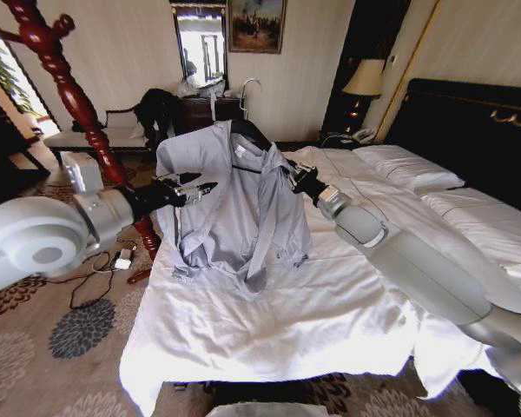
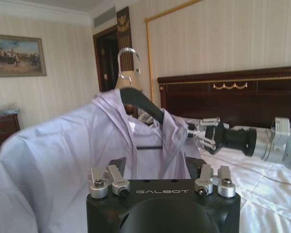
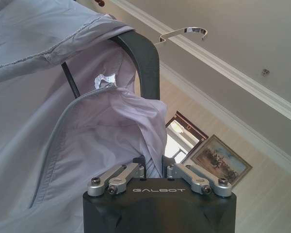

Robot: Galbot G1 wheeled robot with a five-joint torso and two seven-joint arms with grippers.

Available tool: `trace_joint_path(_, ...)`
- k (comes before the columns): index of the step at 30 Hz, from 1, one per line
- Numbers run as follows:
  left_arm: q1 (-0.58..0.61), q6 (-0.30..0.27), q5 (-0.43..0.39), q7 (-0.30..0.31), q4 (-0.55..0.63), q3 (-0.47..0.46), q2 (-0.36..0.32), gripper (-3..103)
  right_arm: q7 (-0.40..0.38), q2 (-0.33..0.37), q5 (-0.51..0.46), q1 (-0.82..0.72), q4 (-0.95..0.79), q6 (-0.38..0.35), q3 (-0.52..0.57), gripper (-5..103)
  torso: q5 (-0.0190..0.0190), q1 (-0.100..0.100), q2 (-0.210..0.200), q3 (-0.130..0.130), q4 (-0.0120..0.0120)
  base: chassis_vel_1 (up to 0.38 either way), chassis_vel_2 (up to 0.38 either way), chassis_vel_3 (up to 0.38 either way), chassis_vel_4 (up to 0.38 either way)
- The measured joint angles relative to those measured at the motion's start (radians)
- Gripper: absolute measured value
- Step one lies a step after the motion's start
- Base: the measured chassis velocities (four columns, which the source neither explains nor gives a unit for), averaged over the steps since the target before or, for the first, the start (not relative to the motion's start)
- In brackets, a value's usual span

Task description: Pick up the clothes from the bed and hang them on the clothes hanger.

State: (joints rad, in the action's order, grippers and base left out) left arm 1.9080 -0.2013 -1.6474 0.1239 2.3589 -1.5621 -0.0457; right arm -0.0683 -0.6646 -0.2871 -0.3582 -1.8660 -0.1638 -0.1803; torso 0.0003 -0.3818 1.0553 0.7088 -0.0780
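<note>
One thin grey-blue shirt [image 1: 234,204], draped crumpled over black hanger [image 1: 250,132]; right pincer [image 1: 293,177] clamped on hanger, left pincer [image 1: 210,188] apart, unclenched.

Left hand [image 2: 162,171] low in view, black body with silver finger links, fingers spread apart, cloth just beyond them. Shirt [image 2: 63,155], pale grey-blue, drapes over the hanger [image 2: 143,104]: one broad sleeve-and-shoulder panel spreads wide on one side, the collar bunches at the hanger's neck. Hanger black, curved; silver hook [image 2: 127,54] stands up free above the collar; thin lower bar shows in the shirt opening. Right hand [image 2: 200,132] reaches in from the headboard side, silver fingers at the shirt's far edge beside the hanger's end. Bed [image 2: 262,194] with white sheets below. Dark headboard [image 2: 233,97] with gold trim behind. Framed painting [image 2: 17,56] on striped wall.
</note>
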Motion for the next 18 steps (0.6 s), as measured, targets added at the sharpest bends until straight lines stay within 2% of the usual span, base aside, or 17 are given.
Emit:
trace_joint_path(1, -0.022, -0.002, -0.011, 0.004, 0.01, 0.008, 0.015, 76, 0.0, 0.011, 0.007, -0.024, -0.009, 0.005, 0.016, 15, 0.0, 0.0, 0.0, 0.0, -0.0002, 0.0, 0.0, 0.0, 0.0)
trace_joint_path(3, -0.077, -0.007, -0.056, 0.018, 0.03, 0.012, 0.052, 86, -0.002, 0.042, 0.039, -0.102, -0.034, 0.03, 0.069, 15, -0.0002, 0.0, 0.0, 0.0, 0.0, 0.0, 0.0, 0.0, 0.0)
trace_joint_path(4, -0.077, -0.007, -0.056, 0.018, 0.03, 0.012, 0.052, 86, -0.002, 0.042, 0.039, -0.102, -0.034, 0.03, 0.069, 15, -0.0002, 0.0, 0.0, 0.0, 0.0, 0.0, 0.0, 0.0, 0.0)
trace_joint_path(6, -0.112, -0.012, -0.119, 0.034, 0.04, -0.007, 0.071, 97, -0.005, 0.065, 0.082, -0.166, -0.05, 0.061, 0.124, 15, -0.0003, 0.0, 0.0, 0.0, 0.0002, 0.0, 0.0, 0.0, 0.0)
trace_joint_path(8, -0.129, -0.014, -0.161, 0.045, 0.043, -0.02, 0.077, 98, -0.008, 0.081, 0.124, -0.212, -0.062, 0.09, 0.17, 15, 0.0001, 0.0, 0.0, 0.0, -0.0002, 0.0, 0.0, 0.0, 0.0)
trace_joint_path(12, -0.138, -0.014, -0.172, 0.046, 0.037, -0.028, 0.074, 100, -0.01, 0.103, 0.162, -0.259, -0.089, 0.122, 0.228, 15, -0.0002, 0.0, 0.0, 0.0, 0.0002, 0.0, 0.0, 0.0, 0.0)
trace_joint_path(15, -0.138, -0.015, -0.179, 0.032, 0.023, -0.031, 0.07, 100, -0.008, 0.118, 0.178, -0.28, -0.104, 0.144, 0.251, 15, -0.0003, 0.0, 0.0, 0.0, 0.0002, 0.0, 0.0, 0.0, 0.0)
trace_joint_path(18, -0.145, -0.023, -0.226, -0.006, -0.049, -0.038, 0.038, 100, -0.004, 0.146, 0.219, -0.313, -0.139, 0.197, 0.27, 15, -0.0003, 0.0, 0.0, 0.0, -0.0001, 0.0, 0.0, 0.0, 0.0)
